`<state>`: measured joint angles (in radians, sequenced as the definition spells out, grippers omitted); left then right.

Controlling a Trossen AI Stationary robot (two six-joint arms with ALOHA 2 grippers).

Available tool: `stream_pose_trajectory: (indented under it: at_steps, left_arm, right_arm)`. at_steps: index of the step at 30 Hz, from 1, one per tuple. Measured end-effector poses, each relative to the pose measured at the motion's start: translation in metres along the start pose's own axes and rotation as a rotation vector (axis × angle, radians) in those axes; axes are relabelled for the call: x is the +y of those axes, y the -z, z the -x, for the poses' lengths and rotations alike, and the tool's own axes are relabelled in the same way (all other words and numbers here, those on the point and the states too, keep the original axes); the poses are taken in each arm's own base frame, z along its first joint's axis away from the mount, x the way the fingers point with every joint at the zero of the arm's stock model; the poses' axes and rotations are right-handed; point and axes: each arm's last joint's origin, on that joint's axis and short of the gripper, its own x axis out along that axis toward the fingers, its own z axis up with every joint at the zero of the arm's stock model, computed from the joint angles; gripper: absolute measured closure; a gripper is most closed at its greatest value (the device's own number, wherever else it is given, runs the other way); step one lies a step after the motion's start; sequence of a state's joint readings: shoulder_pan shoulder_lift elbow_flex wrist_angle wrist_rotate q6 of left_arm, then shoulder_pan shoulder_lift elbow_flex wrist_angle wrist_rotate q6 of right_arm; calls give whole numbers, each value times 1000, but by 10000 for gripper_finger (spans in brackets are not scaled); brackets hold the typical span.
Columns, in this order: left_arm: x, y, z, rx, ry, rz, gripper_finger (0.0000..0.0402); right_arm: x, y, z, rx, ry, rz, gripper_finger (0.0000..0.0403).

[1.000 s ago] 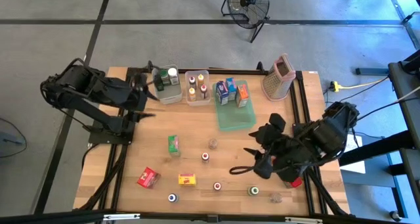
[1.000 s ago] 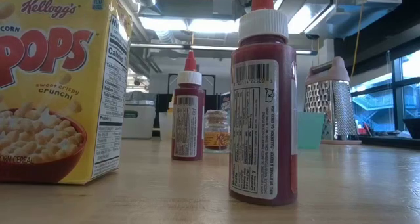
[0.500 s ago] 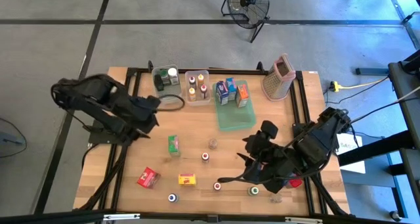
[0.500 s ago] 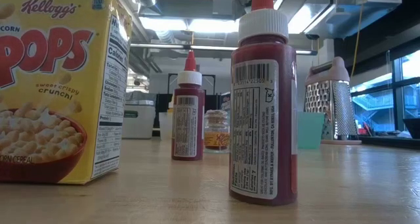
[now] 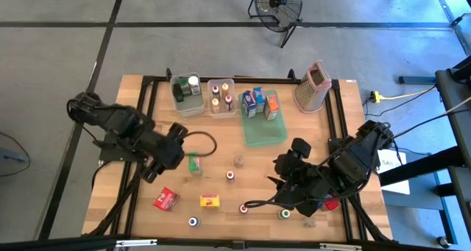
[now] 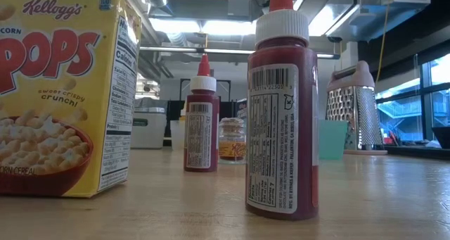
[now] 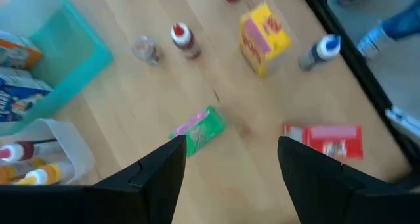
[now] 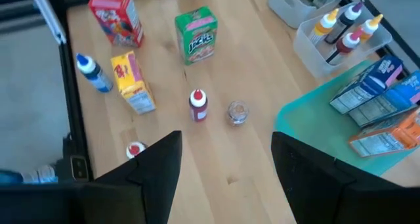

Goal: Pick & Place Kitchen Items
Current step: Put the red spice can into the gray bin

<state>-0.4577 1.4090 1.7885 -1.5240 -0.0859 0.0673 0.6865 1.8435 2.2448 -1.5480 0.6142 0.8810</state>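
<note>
Risk assessment at this position: my left gripper (image 5: 179,149) hangs just beside the green carton (image 5: 194,163), jaws parted and holding nothing, with the carton standing between and ahead of the fingers in the left wrist view. My right gripper (image 5: 283,179) hangs over the loose items in the middle of the table (image 5: 324,133), jaws likewise parted and empty.

Loose kitchen items:
- red carton (image 5: 166,199) and yellow carton (image 5: 211,201), near the front edge
- blue-capped bottle (image 5: 193,221), nearest the front edge
- red-capped bottle (image 5: 230,176) and small clear jar (image 5: 238,161), centre

Other cartons already stand in the green tray (image 5: 266,138); bottles sit in the clear bins (image 5: 221,111).

Probable faults, in my judgement:
1. The green carton is light and upright; an off-centre descent would tip it.
2. The right arm's wrist hangs high above the small bottles; a low sweep could knock one over or roll it off the edge.
3. Both arms converge mid-table; simultaneous moves risk contact.
</note>
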Motion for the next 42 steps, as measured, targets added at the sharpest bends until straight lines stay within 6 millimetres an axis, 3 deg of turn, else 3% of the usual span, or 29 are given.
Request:
stream_pose_trajectory:
  at_steps: [7, 15, 19, 24, 34, 42]
  left_arm:
    - [-21, -5, 2, -57, -123, 113, 167]
    - [-23, -5, 2, -78, -116, 412, 167]
    - [-24, -5, 2, -84, -111, 488, 167]
    - [-29, -5, 3, -92, -118, 500, 167]
    - [-33, -5, 4, -114, -205, 349, 167]
    - [-32, -9, 5, -147, -236, 274, 167]
  right_arm:
    - [-2, 1, -1, 26, 5, 147, 164]
    - [-6, -3, -6, 125, -82, 276, 165]
    - [-6, -2, -7, 250, -221, 274, 165]
    - [-3, 2, -3, 406, -344, 104, 165]
    - [6, 12, 6, 495, -289, -251, 156]
    - [15, 19, 4, 552, -266, -343, 110]
